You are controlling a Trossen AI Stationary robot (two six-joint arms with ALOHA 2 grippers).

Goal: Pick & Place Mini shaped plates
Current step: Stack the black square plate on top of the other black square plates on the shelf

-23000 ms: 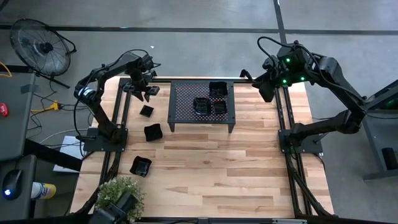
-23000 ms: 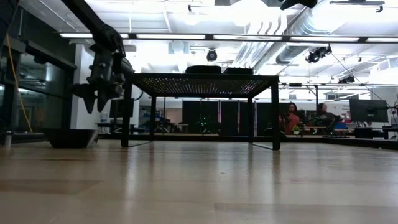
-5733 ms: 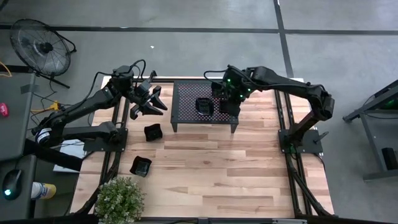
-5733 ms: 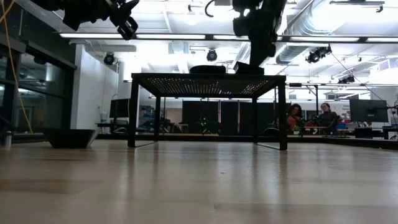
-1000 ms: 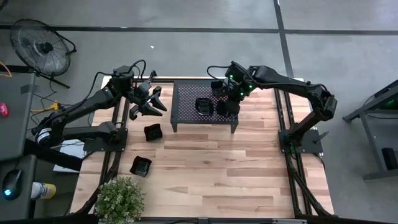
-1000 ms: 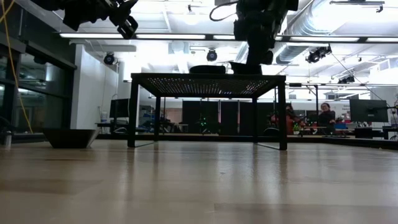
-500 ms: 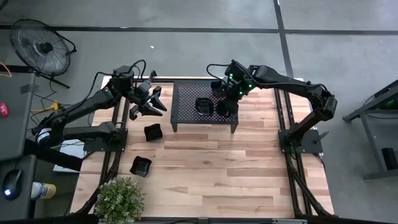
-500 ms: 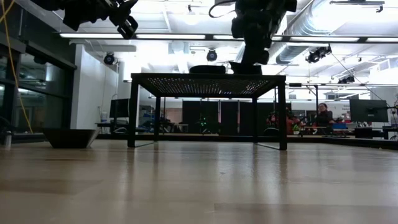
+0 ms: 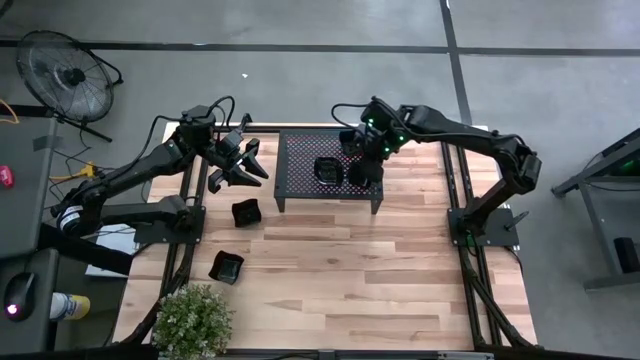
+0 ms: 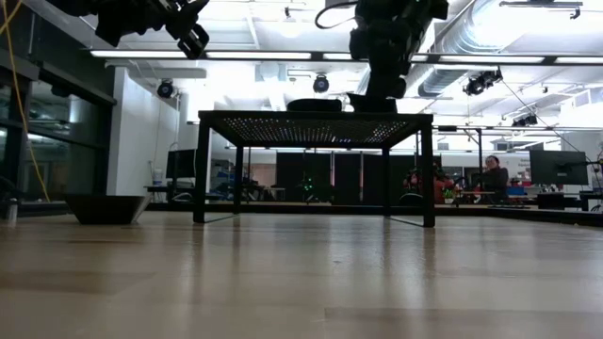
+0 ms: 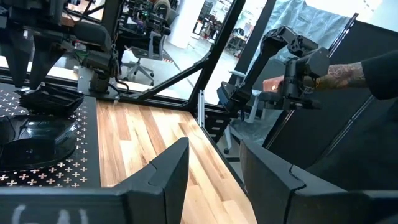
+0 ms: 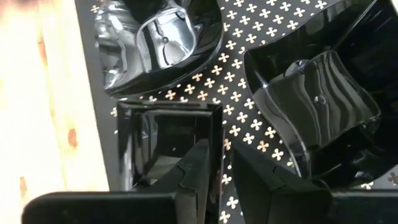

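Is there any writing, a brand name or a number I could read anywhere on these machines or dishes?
None can be read. The mini shaped plates and the rack bear no lettering; the rack shows only cross-shaped holes. Screens in the room behind are too small to read.

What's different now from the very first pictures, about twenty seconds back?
The right gripper swung in from the table's right edge and now hangs over the rack, fingers astride a square plate's rim. The left gripper rose. Two plates remain on the wood.
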